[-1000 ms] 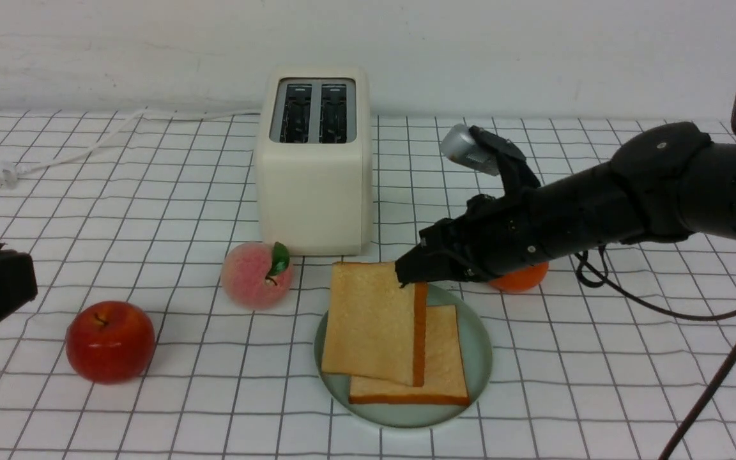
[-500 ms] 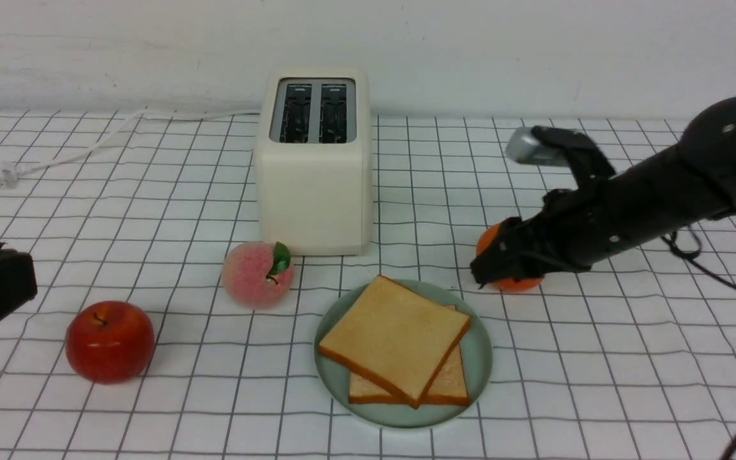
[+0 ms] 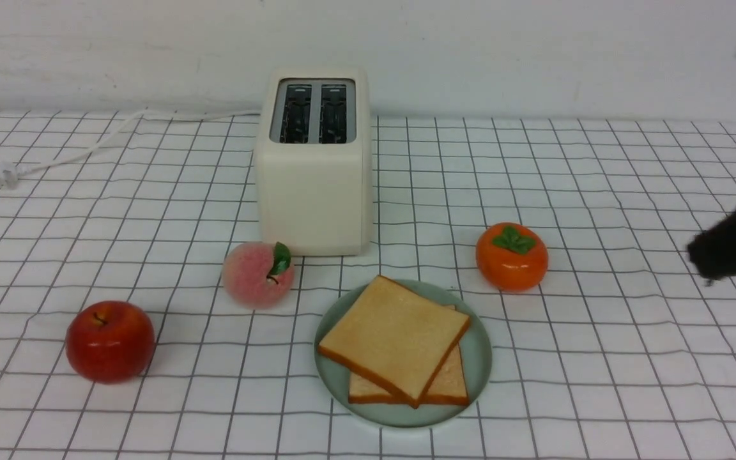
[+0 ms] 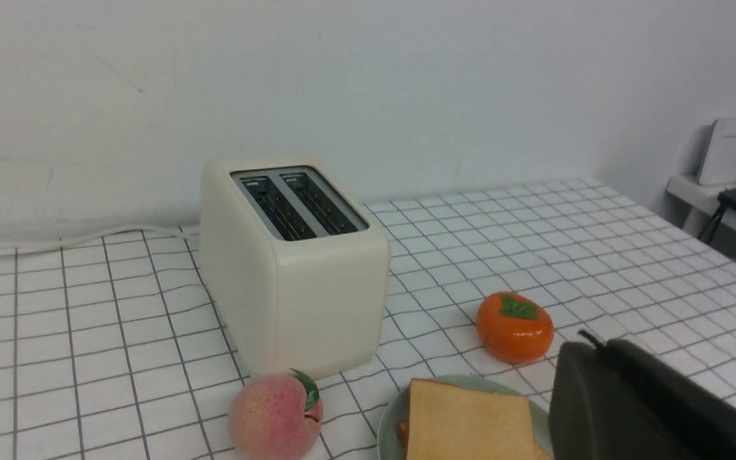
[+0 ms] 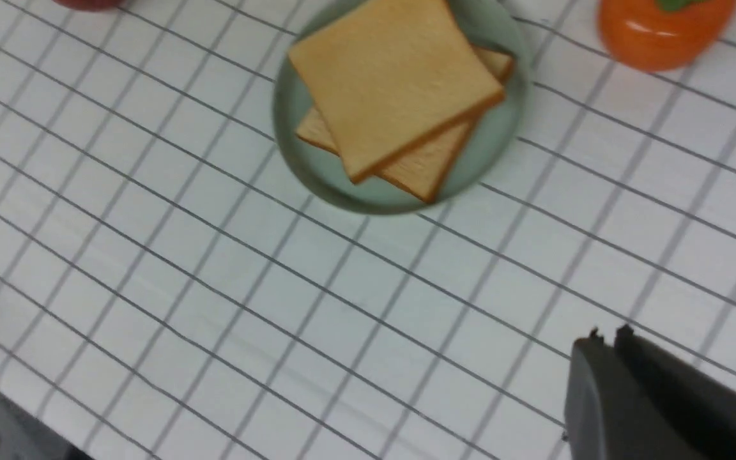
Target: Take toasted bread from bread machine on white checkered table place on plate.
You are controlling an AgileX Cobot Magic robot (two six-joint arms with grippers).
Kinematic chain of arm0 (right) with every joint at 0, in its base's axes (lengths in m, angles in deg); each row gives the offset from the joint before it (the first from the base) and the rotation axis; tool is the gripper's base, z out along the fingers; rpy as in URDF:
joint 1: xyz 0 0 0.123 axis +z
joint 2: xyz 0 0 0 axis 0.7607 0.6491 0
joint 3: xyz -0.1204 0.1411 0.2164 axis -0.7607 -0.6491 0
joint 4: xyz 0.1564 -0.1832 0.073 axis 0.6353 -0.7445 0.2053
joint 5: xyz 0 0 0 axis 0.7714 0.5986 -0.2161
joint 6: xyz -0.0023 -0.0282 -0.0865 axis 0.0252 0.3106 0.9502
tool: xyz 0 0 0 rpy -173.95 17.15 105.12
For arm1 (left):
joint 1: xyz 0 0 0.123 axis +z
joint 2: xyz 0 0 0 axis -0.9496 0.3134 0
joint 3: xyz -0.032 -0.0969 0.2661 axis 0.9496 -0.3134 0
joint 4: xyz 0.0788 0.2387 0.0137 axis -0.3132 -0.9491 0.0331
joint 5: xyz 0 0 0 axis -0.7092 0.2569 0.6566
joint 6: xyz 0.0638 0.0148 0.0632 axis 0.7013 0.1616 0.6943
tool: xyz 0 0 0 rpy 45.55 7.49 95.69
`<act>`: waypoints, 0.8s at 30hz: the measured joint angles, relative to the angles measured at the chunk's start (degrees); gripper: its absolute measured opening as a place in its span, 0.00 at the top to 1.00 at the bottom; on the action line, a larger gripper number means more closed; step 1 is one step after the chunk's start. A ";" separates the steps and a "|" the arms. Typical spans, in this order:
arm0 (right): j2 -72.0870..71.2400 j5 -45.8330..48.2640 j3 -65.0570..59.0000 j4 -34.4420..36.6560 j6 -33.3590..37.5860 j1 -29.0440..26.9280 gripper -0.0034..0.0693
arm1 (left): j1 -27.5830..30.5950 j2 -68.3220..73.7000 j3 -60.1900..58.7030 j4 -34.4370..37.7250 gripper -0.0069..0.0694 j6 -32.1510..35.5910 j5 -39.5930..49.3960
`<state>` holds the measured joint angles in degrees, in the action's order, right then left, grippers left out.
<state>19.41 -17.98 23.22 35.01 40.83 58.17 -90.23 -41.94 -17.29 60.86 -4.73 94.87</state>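
Toast (image 3: 393, 335) lies stacked in two slices on the plate (image 3: 480, 358), the upper slice turned at an angle so that the lower slice (image 3: 451, 383) shows at its near right corner. The plate rests on the checkered table (image 3: 598, 383) just in front of the toaster (image 3: 314, 191), whose two slots show only dark metal. A peach (image 3: 258, 275) sits near the plate's left side, by the toaster's front corner. An apple (image 3: 110, 342) lies farther left, and an orange fruit (image 3: 512, 255) sits right of the plate. The right gripper (image 5: 607, 333) hangs over bare table well apart from the plate, jaws together and holding nothing. It is blurred at the right edge of the front view. The left gripper (image 4: 588, 338) is a dark sliver at that view's left edge. Its wrist view shows one dark mass with no gap, gripping nothing.
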 joint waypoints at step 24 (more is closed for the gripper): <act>-36.99 -59.13 -49.26 -12.48 -24.95 0.00 0.95 | 0.00 -19.82 -28.91 0.20 0.93 -5.54 -6.18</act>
<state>-17.58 -77.11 -26.03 22.53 15.88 58.17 -90.23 -61.77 -46.20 61.06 -10.27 88.68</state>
